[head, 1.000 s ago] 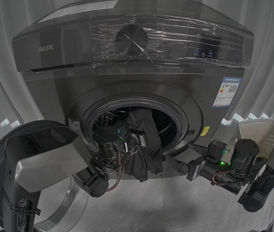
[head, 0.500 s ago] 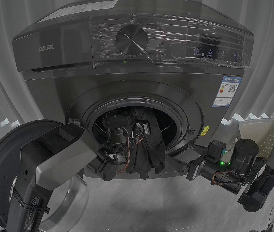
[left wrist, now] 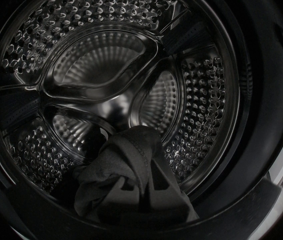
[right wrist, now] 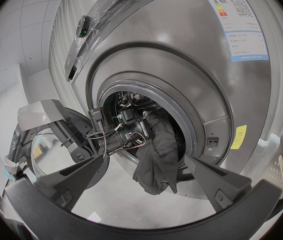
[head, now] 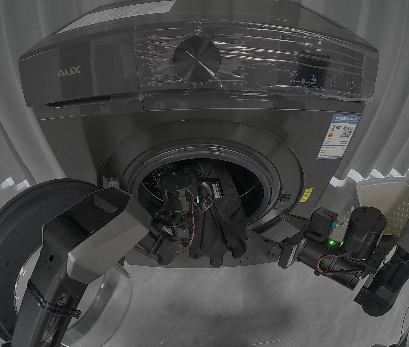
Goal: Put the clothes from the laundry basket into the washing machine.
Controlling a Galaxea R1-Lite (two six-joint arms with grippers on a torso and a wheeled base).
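One dark, limp cloth garment (head: 221, 218) is all I can count in play, and it is only partly delivered. I put everything into the round drum mouth of the grey front-loading washing machine (head: 204, 121).

Left of the mouth, the circular glass-windowed door (head: 2, 246) stands swung wide open. The left gripper (head: 205, 188) is pushed in through the left half of the mouth. The cloth bunches over its tip, and it has hold of the garment.

The garment's upper part is inside the mouth, in front of the perforated steel drum (left wrist: 108, 67). Its lower part drapes out over the bottom lip and hangs below the mouth. The drum looks bare otherwise, so I judge this an early load.

Right of the mouth and lower, the right gripper (right wrist: 141, 160) waits with its fingers (right wrist: 214, 184) spread wide, holding nothing. Farther right of the mouth sits the pale perforated plastic laundry basket (head: 387, 201); its inside is hidden from me.

Left to do, as I judge it: get the hanging tail inside, let go, then clear the basket.
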